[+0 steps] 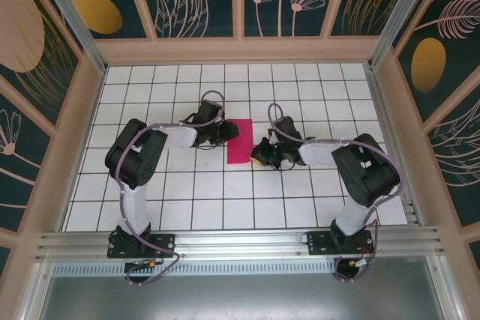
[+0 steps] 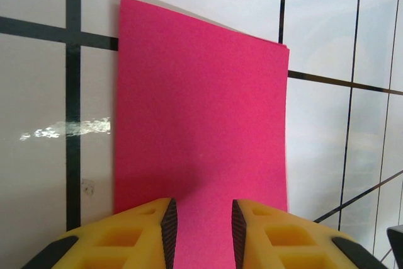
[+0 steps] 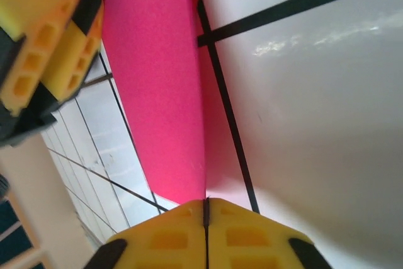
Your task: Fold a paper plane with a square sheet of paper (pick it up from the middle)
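Magenta sheet of paper (image 1: 240, 141) lies mid-surface, slightly toward the far edge; right hand (image 3: 206, 206) is fully closed, pinching its right edge, and left hand (image 2: 203, 218) is partly open, jaws astride its left edge.

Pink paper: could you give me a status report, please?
Left gripper open over pink paper, near edge. Right gripper shut, pinching its raised edge. No obstruction seen.

The square sheet of paper (image 2: 201, 111) is cut off below, inside the left gripper (image 2: 203, 222).
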Motion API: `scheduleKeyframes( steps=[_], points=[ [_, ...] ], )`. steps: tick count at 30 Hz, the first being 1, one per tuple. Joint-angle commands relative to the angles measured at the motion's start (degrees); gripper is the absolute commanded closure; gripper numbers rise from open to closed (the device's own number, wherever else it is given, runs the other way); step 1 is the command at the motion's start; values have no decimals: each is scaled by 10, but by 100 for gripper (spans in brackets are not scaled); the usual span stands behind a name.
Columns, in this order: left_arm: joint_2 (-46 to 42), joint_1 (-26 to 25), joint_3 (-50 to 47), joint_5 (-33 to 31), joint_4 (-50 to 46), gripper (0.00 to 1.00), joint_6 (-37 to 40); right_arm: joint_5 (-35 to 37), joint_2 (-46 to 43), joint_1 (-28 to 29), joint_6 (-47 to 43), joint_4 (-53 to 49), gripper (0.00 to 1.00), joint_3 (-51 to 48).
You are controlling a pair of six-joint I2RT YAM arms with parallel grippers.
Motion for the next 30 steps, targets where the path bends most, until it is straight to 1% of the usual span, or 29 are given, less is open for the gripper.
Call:
scheduleKeyframes(
  steps=[1,4,6,9,13,21,30],
  points=[
    [-16,2,-26,4,-21,67,-4,6,-22,-3,2,-1,100,-4],
    [-41,2,-33,25,-3,65,4,-2,-19,-3,-18,-35,100,5],
    [-55,1,-28,28,1,63,13,-9,-19,-3,-39,-67,100,12],
    [-57,2,-10,11,-9,63,28,-19,-22,-3,-65,-104,100,18],
    [-27,2,10,-12,-31,65,38,-25,-22,-3,-71,-115,100,22],
    [9,1,7,-11,-43,70,46,-43,-21,-3,-51,-60,100,30],
    [17,2,9,-14,-52,71,49,-51,19,-3,-28,18,100,68]
  ],
)
